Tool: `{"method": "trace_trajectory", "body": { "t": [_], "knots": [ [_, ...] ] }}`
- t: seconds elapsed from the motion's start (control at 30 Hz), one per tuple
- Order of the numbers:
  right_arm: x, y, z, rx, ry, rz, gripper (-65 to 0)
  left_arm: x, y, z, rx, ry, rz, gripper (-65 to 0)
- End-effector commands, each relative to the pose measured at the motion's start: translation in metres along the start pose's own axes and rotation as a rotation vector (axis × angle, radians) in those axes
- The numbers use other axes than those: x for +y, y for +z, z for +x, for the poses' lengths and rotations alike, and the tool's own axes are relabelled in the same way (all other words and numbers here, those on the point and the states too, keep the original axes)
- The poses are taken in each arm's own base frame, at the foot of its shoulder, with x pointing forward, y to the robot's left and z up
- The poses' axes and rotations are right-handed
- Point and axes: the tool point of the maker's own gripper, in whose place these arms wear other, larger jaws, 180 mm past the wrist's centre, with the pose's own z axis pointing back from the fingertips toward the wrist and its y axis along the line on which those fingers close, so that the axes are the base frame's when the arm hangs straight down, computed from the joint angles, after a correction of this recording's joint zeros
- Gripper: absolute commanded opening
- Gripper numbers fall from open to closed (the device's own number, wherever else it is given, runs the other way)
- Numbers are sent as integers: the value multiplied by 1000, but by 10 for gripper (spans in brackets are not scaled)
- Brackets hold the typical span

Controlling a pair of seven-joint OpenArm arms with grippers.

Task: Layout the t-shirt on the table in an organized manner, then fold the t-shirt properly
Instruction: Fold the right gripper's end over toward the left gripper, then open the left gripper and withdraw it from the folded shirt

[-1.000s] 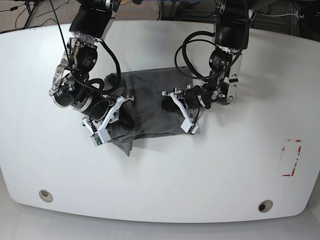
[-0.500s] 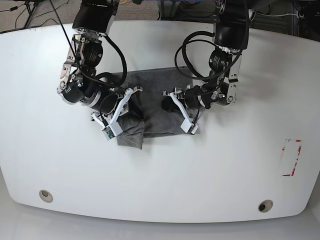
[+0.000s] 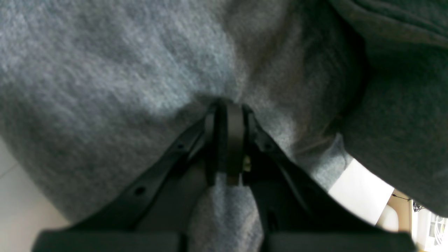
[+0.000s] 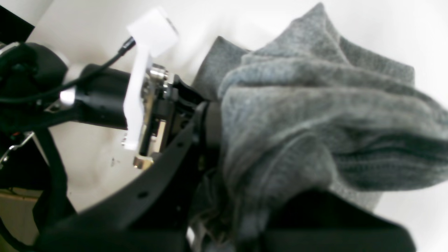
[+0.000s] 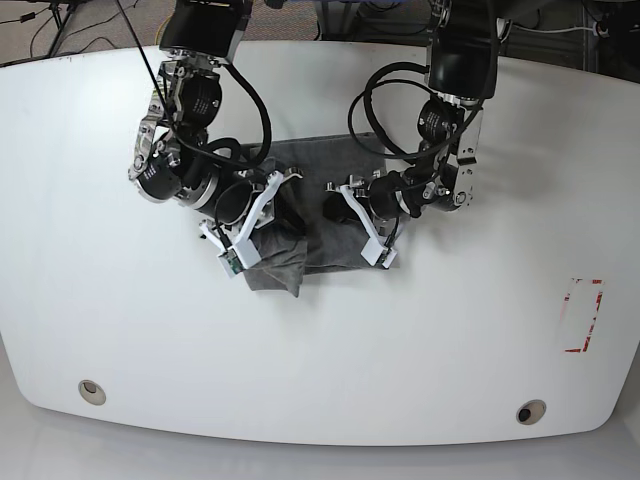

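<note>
1. Nearest the base camera, two small round holes (image 5: 91, 391) sit in the glossy white worktop (image 5: 400, 350), with a red-and-white tape mark (image 5: 583, 315) off to one side.
2. At mid-worktop lies the heather-grey t-shirt (image 5: 300, 215), laid mostly flat in a folded rectangle, one end lifted and being folded over, one corner hanging toward the near edge.
3. The right gripper (image 5: 262, 215) is pinched tight on a thick wad of the t-shirt's folded cloth.
4. The left gripper (image 5: 345, 208) is likewise clamped on the t-shirt, fabric squeezed between its black fingers (image 3: 227, 140).
5. Beyond, both black arms rise toward the worktop's far edge.
</note>
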Motion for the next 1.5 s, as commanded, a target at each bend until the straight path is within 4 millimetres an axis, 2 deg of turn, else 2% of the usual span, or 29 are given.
{"method": "trace_trajectory", "body": {
  "t": [0.0, 0.1, 0.17, 0.27, 0.3, 0.33, 0.37, 0.47, 0.5, 0.73, 0.83, 0.9, 1.03, 1.2, 1.33, 1.47],
  "knots": [
    [7, 2, 22, -76, 26, 21, -642, 10, 1, -12, 68, -12, 52, -626],
    [9, 1, 24, -80, 24, 26, -637, 9, 1, -12, 67, -10, 50, -625],
    [13, -1, 24, -76, 35, 39, -604, 9, 1, -12, 67, -12, 49, -617],
    [29, -7, 24, -63, 64, 79, -469, 9, 1, -11, 66, -12, 48, -574],
    [35, -9, 24, -59, 73, 93, -393, 9, 1, -11, 66, -12, 48, -556],
    [37, -8, 24, -59, 75, 97, -357, 9, 1, -11, 66, -12, 48, -550],
    [45, -8, 23, -63, 82, 115, -263, 9, 1, -11, 66, -12, 48, -537],
    [54, -4, 30, -89, 95, 125, -135, 9, 1, -10, 61, -11, 47, -531],
    [55, -3, 31, -94, 98, 123, -125, 9, 1, -10, 61, -11, 47, -531],
    [56, -2, 31, -98, 108, 126, -171, 8, 2, -7, 53, -15, 45, -529],
    [45, 3, 29, -87, 117, 99, -208, 5, 3, -3, 37, -18, 26, -524],
    [39, 5, 28, -86, 114, 84, -217, 2, 7, 5, 8, -26, 8, -497],
    [28, 10, 27, -82, 113, 55, -233, 4, 19, 24, -65, -12, -3, -388],
    [18, 15, 23, -60, 131, 33, -233, 4, 31, 40, -128, -4, -16, -297],
    [7, 21, 21, -59, 118, 1, -233, 1, 42, 53, -179, -21, -49, -281],
    [3, 22, 20, -58, 113, -10, -233, 1, 51, 59, -209, -36, -85, -279]
  ]
}}
